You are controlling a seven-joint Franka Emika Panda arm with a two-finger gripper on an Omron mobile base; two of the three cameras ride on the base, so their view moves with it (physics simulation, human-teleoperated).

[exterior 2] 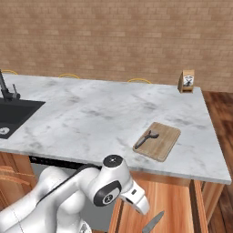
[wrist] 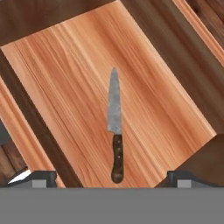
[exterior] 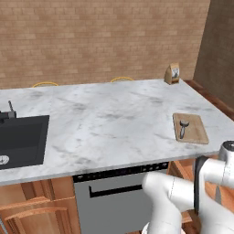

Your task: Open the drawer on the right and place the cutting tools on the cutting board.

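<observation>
The cutting board [exterior 2: 159, 139] is taken as the landmark: it is lying flat near the front right corner of the marble counter [exterior: 109, 119], and one small dark utensil with a round head [exterior 2: 147, 138] is resting on it, its handle reaching toward the board's front edge. Below the board and just under the counter edge, the drawer [wrist: 109, 100] is standing pulled open, and a single knife [wrist: 114, 131] with a grey blade and a dark handle is lying flat on its wooden floor, well clear of the drawer walls. The gripper [wrist: 109, 177] is being held above the knife's handle end with its two fingertips [wrist: 41, 177] spread wide apart, nothing being pinched between them and the knife not being touched. In the right base view the knife tip [exterior 2: 153, 222] is seen below the arm's wrist. Far behind the board, at the back right corner of the counter, one small brown paper bag [exterior: 172, 73] is standing upright. Well to the left of the board one dark sink [exterior: 20, 141] is set into the counter, and one grey dishwasher front [exterior: 114, 196] is sitting below the counter, left of the drawer. Nothing is lying between the drawer and the board.
</observation>
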